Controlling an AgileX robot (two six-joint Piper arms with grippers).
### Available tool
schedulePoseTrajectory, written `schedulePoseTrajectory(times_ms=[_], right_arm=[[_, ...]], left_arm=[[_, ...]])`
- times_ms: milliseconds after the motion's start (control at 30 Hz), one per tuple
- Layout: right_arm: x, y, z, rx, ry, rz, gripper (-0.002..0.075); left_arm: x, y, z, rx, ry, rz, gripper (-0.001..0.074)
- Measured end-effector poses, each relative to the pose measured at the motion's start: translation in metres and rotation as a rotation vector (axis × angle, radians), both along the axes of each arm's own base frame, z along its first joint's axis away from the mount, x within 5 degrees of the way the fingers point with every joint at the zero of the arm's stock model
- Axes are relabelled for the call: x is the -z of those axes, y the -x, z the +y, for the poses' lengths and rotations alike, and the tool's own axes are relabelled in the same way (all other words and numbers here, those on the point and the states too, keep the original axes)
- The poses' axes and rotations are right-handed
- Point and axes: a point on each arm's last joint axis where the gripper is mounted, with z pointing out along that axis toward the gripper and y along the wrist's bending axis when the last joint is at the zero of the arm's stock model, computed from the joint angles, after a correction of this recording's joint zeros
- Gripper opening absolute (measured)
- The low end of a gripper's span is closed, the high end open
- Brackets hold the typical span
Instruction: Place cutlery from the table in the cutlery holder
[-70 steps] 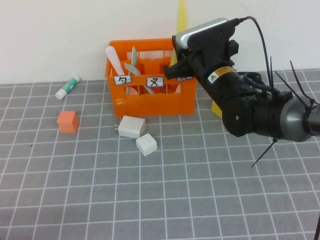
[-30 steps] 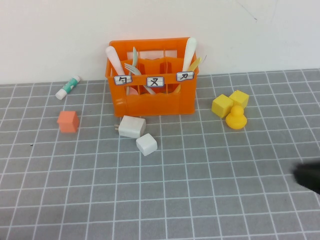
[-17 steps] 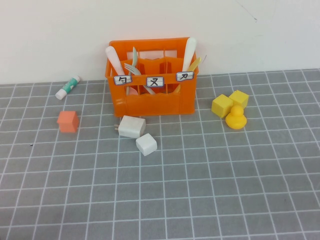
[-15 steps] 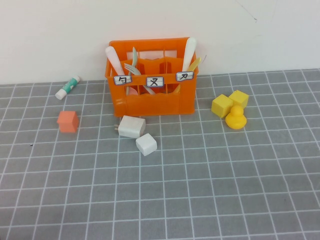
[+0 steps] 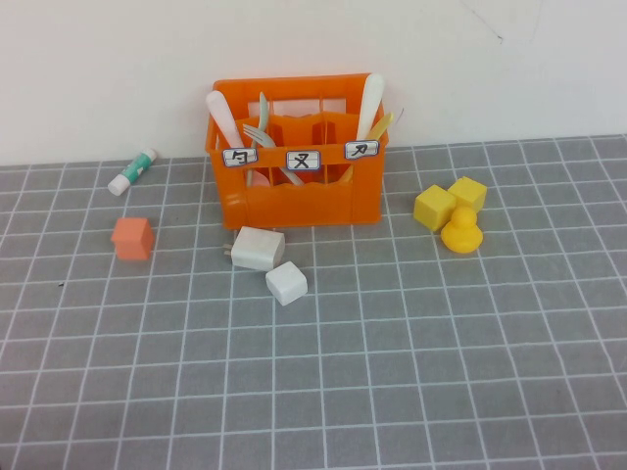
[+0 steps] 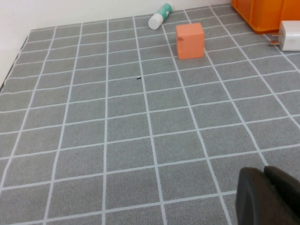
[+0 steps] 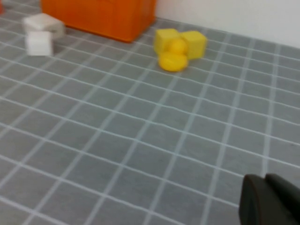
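- Fingers of the left gripper (image 6: 271, 197) are showing only as a dark block in the lower right corner of the left wrist view; whether they are parted or closed cannot be told, and nothing is showing between them.
- Fingers of the right gripper (image 7: 272, 200) are likewise appearing as a dark shape in the lower right corner of the right wrist view; their spread cannot be told either, and they are carrying nothing visible.
- Neither gripper is appearing in the high view.
- The cutlery (image 5: 380, 126), a pale-yellow knife, is standing tilted in the right-hand compartment of the cutlery holder (image 5: 294, 201), just beside a white utensil (image 5: 370, 104) leaning in the same compartment.
- The holder is sitting in the upper middle of the high view, at the far edge of the table (image 5: 392, 392), against the white wall.
- A white spoon (image 5: 221, 117) is poking out of the left-hand compartment, and a pale-green fork (image 5: 260, 127) is standing beside it.
- Two white blocks (image 5: 259, 248) (image 5: 286, 282) are lying just in front of the holder, close to each other.
- An orange cube (image 5: 132, 238) is resting at the left of the high view, with a white and green tube (image 5: 132, 171) lying above it near the wall.
- Two yellow cubes (image 5: 434, 207) (image 5: 468, 192) and a yellow duck (image 5: 461, 231) are clustering at the right, touching one another.
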Motion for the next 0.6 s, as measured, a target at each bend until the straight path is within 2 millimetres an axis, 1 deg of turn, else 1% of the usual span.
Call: schedulePoseTrajectory(times_ms=[167, 433, 600], right_arm=[[0.0015, 0.0016, -0.0031, 0.094, 0.042, 0.005, -0.0003], [0.0023, 0.0051, 0.0016, 0.208, 0.071, 0.010, -0.0003], [-0.0017, 0.0019, 0.0016, 0.280, 0.100, -0.072, -0.0003]], left_arm=[[0.0000, 0.0000, 0.0000, 0.000, 0.000, 0.000, -0.0001], [0.0000, 0.0000, 0.0000, 0.001, -0.002, 0.000, -0.0001], [0.0000, 0.0000, 0.0000, 0.000, 0.000, 0.000, -0.0001]])
